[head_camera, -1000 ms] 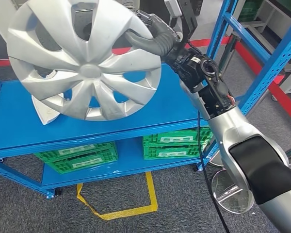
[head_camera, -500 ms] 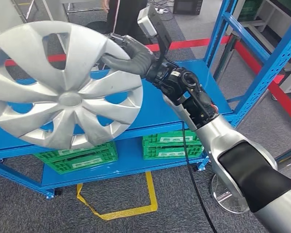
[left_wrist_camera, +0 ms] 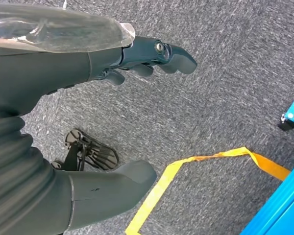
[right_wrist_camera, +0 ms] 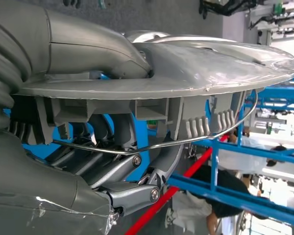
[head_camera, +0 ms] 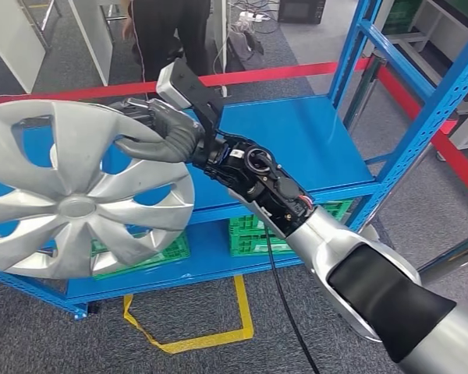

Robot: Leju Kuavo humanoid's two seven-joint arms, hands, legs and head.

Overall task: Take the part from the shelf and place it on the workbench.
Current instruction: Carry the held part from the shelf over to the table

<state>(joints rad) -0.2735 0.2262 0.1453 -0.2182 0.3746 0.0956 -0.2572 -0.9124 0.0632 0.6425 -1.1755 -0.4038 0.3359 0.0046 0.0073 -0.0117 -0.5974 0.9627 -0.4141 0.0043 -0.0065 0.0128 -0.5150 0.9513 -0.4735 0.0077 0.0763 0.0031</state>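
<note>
Silver hubcap [head_camera: 72,199], gripped at its rim by the right hand [head_camera: 161,134], has swung off the blue shelf [head_camera: 290,140] leftward, workbench-bound; left hand [left_wrist_camera: 145,54] hangs open.

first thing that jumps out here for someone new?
The big silver hubcap, gripped at its rim by the right hand and held in the air in front of the blue shelf, at the left of the head view. Next, the right arm reaching up across the picture from the lower right. The left hand hangs with nothing in it, fingers apart, above grey carpet and a strip of yellow floor tape.
</note>
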